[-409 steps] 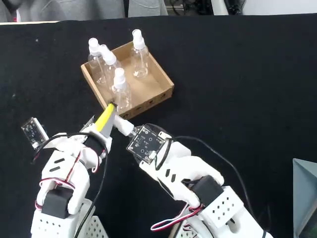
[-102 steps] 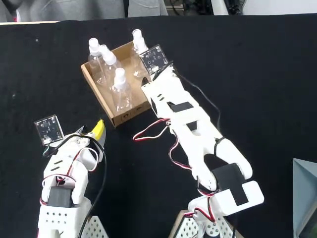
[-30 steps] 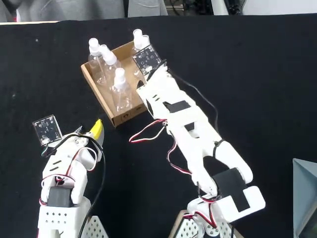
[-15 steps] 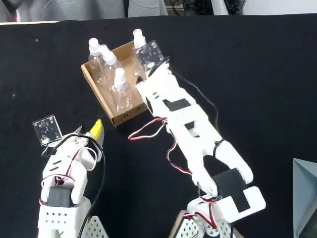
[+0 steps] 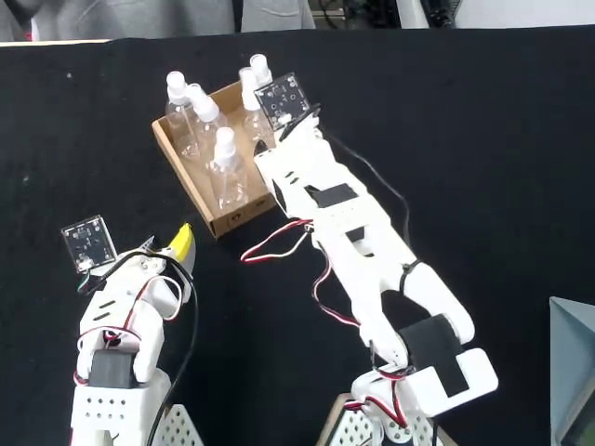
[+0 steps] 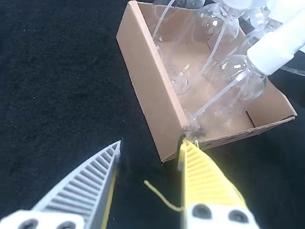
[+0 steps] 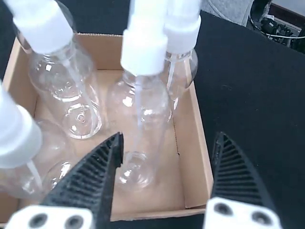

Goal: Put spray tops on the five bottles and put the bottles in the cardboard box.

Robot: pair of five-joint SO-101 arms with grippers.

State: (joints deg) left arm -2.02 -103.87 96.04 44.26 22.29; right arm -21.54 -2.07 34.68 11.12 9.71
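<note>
A: Right gripper (image 7: 168,138) state?
B: Jaws spread wide, nothing clamped. It hangs over the cardboard box (image 7: 198,143) and straddles one standing bottle (image 7: 140,114). One black finger (image 7: 90,181) sits close to the bottle's base. Can't tell whether it touches.
A: Cap on that bottle?
B: Yes, a white spray top (image 7: 143,43) is seated on it. The bottle is upright with its base on the box floor, toward the far side.
A: The other four?
B: All in the box, upright and capped. The high view shows five white tops. The straddled one is just beside the right arm's wrist board (image 5: 282,100). The corner bottle (image 5: 259,67) is right behind it. The left bottle (image 5: 177,88) and its neighbour (image 5: 203,104) stand close together. The front bottle (image 5: 224,149) is near the front wall.
A: Right arm (image 5: 344,214)?
B: Stretched from the near table edge out to the box.
A: Left gripper (image 6: 151,143)?
B: Open too, and empty. It is low over the black table (image 6: 57,71), outside the box. The yellow finger (image 6: 205,191) points at the box's near corner. From the wrist the tip looks to be on the corner, but the high view shows a gap. The grey finger (image 6: 81,191) is over bare cloth.
A: Left arm (image 5: 121,325)?
B: Folded back near its base, well apart from the right arm.
</note>
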